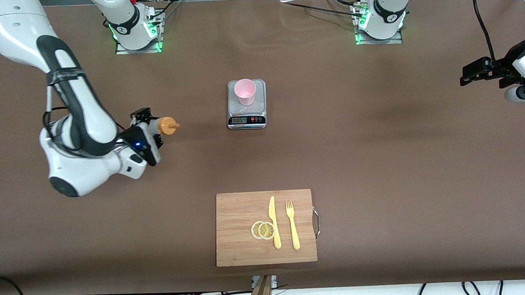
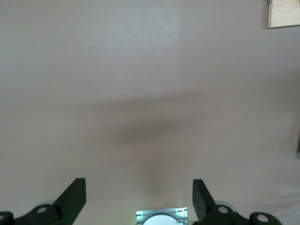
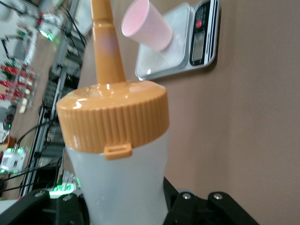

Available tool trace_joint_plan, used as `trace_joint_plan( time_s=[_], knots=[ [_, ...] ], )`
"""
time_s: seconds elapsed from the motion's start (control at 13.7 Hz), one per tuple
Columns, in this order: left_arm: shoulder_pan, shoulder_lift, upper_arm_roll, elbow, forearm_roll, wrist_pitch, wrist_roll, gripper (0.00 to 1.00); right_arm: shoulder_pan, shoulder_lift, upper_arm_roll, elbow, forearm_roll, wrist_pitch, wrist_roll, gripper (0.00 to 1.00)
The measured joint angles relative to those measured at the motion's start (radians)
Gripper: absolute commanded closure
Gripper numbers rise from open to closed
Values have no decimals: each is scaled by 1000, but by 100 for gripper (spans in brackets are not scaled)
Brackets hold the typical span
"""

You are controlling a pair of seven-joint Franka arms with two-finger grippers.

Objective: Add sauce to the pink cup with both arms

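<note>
Two arms work over a brown surface (image 1: pixel 381 158). The right gripper (image 1: pixel 148 129) is clamped on the sauce bottle (image 1: pixel 163 125), holding it tipped sideways in the air toward the right arm's end of the surface, with its orange cap and nozzle pointing toward the kitchen scale (image 1: pixel 246 104). In the right wrist view the frosted bottle body (image 3: pixel 123 183) fills the foreground between the fingers. The pink cup (image 1: pixel 245 91) stands upright on the scale's platform, midway between the two arm bases. The left gripper (image 1: pixel 476 71) waits over the left arm's end of the surface, its fingers (image 2: pixel 72 199) spread wide with nothing between them. A wooden cutting board (image 1: pixel 265 227) lies nearer the front camera, carrying two lemon slices (image 1: pixel 263 230), a yellow knife (image 1: pixel 274 222) and a yellow fork (image 1: pixel 292 224).
</note>
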Motion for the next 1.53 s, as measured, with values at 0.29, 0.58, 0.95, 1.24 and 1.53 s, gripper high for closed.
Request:
trace_joint_plan(
  time_s=[0.29, 0.58, 0.95, 1.24, 1.53],
  knots=[
    [0, 3, 0, 0, 0, 0, 0, 0, 56, 0, 146, 13, -195, 0, 205, 100],
    [3, 4, 0, 0, 0, 0, 1, 0, 146, 0, 199, 13, -312, -3, 324, 100],
    [4, 4, 0, 0, 0, 0, 2, 0, 246, 0, 199, 13, -429, -11, 394, 100],
    [4, 4, 0, 0, 0, 0, 2, 0, 287, 1, 199, 13, -501, -12, 436, 100],
    [5, 4, 0, 0, 0, 0, 2, 0, 346, 14, 199, 13, -576, -12, 496, 100]
  ],
)
